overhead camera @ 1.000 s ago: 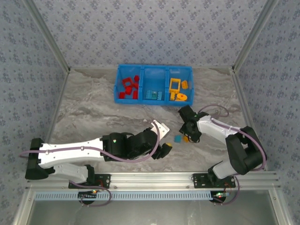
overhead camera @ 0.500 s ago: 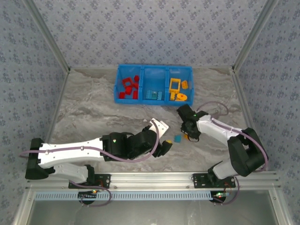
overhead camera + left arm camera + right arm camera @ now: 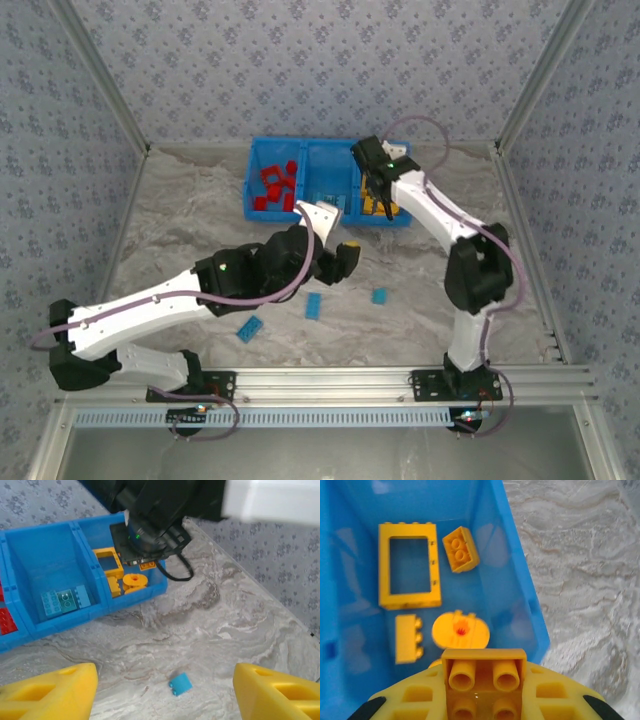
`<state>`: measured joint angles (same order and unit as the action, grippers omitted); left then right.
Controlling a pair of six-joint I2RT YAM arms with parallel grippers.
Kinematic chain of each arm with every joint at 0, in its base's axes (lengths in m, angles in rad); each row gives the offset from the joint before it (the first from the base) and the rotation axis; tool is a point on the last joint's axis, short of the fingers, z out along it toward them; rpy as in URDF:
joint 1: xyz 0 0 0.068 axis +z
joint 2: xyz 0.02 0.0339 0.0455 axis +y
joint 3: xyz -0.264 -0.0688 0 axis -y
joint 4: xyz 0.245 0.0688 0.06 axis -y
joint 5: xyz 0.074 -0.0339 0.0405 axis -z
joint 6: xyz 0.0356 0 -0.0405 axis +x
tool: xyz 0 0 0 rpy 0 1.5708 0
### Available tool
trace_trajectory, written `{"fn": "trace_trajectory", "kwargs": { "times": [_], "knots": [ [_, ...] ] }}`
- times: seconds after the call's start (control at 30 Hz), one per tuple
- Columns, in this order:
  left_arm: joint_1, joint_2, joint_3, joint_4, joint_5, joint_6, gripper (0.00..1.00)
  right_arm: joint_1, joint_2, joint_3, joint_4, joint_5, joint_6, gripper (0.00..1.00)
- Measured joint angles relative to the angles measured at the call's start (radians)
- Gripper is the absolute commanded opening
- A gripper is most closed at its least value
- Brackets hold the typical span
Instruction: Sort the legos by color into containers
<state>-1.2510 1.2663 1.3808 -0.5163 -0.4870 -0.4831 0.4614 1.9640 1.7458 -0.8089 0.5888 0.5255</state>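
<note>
Hovering over the tray's yellow compartment [image 3: 365,510], our right end effector [image 3: 484,682] grips a yellow brick [image 3: 484,672]; the left end effector [image 3: 165,692] gapes empty. We count 3 blue bricks [image 3: 314,306] unsorted on the worktop [image 3: 200,220] near the tray [image 3: 275,141].

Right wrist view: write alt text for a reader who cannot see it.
A yellow brick is clamped between the right fingers above a blue tray compartment. Inside lie a yellow frame, a round yellow piece and two small yellow bricks.

red bricks [image 3: 6,621]: cut by left edge | yellow brick [image 3: 484,680]: bottom cropped
</note>
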Motion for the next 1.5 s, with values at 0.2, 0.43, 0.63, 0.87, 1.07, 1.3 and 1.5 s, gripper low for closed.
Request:
{"fn": "trace_trajectory", "kwargs": {
  "times": [0.2,0.43,0.63,0.87,1.07,1.3,1.5],
  "knots": [
    [0.056,-0.002,0.046,0.0,-0.001,-0.001,0.72,-0.053,0.216,0.159,-0.067,0.04,-0.083,0.17],
    [0.086,-0.003,0.047,-0.005,-0.016,-0.008,0.72,-0.076,0.372,0.329,-0.105,0.056,-0.135,0.18],
    [0.086,-0.004,0.047,-0.013,-0.015,-0.018,0.73,-0.082,0.443,0.393,-0.129,0.054,-0.157,0.38],
    [0.086,-0.006,0.047,-0.085,-0.024,-0.07,0.72,-0.066,0.434,0.4,-0.144,0.055,-0.175,0.56],
    [0.086,-0.01,0.021,-0.187,-0.032,-0.165,0.73,-0.05,0.344,0.414,-0.153,0.055,-0.18,0.54],
    [0.204,-0.069,-0.154,-0.361,0.02,-0.361,0.72,0.057,-0.078,0.155,-0.018,0.003,-0.217,0.56],
    [0.27,-0.14,-0.451,-0.496,0.108,-0.521,0.74,0.262,-0.623,-0.356,0.241,-0.278,-0.267,0.56]
  ]
}}
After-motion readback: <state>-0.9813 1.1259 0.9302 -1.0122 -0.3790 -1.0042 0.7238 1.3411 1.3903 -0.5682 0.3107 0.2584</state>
